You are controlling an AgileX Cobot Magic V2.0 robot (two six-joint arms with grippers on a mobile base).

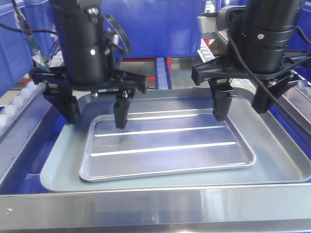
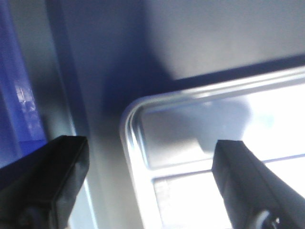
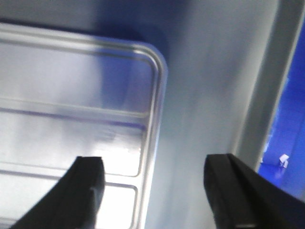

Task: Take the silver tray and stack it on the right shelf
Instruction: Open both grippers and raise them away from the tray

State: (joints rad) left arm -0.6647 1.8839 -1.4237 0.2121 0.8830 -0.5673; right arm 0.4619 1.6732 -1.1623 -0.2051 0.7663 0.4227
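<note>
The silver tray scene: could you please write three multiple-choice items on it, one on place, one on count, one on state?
1. Where does the silver tray lie?
A. inside the grey tray
B. on the rollers
C. in a blue bin

2. How many raised ridges cross its floor?
A. none
B. two
C. five

3. How are the left tool and right tool?
A. both shut on the tray
B. one open, one shut
C. both open

Answers: 1 A, the grey rim surrounds it on all sides. 2 B, two bright lines run lengthwise. 3 C, both wrist views show fingers set wide apart astride the rim, gripping nothing.
</note>
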